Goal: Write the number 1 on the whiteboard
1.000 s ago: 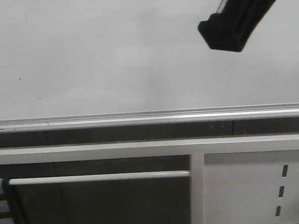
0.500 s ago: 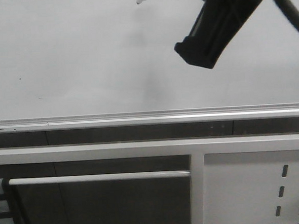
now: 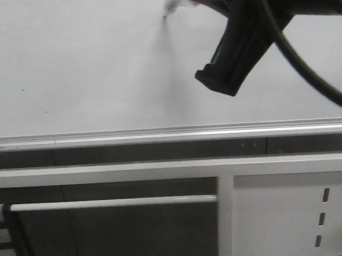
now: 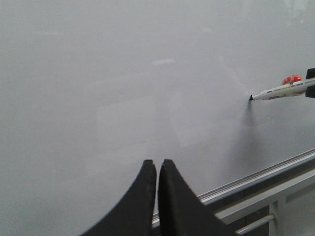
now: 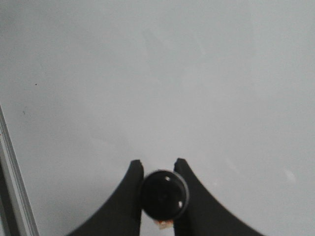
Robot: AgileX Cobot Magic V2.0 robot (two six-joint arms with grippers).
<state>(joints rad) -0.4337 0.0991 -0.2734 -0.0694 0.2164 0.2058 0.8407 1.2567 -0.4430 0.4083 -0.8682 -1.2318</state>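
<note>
The whiteboard [image 3: 86, 69] fills the upper front view, pale and glossy; it also fills the left wrist view [image 4: 123, 73] and the right wrist view [image 5: 172, 73]. No black stroke of the number 1 shows on it. My right gripper [image 5: 159, 164] is shut on a white marker pen [image 3: 170, 6], seen end-on as a dark round cap [image 5: 163, 193]. The pen's black tip meets its own shadow on the board [image 4: 251, 98]. My left gripper [image 4: 157, 163] is shut and empty, held off the board to the left of the pen.
A silver aluminium rail [image 3: 171, 134] runs along the board's lower edge. Below it are a white frame bar [image 3: 112, 203] and a white perforated metal panel [image 3: 298, 213] at lower right. My right arm's black body and cable [image 3: 231, 66] hang before the board's upper right.
My right arm has moved down and left, further into the front view. The pen tip has dropped lower on the board. No mark has appeared.
</note>
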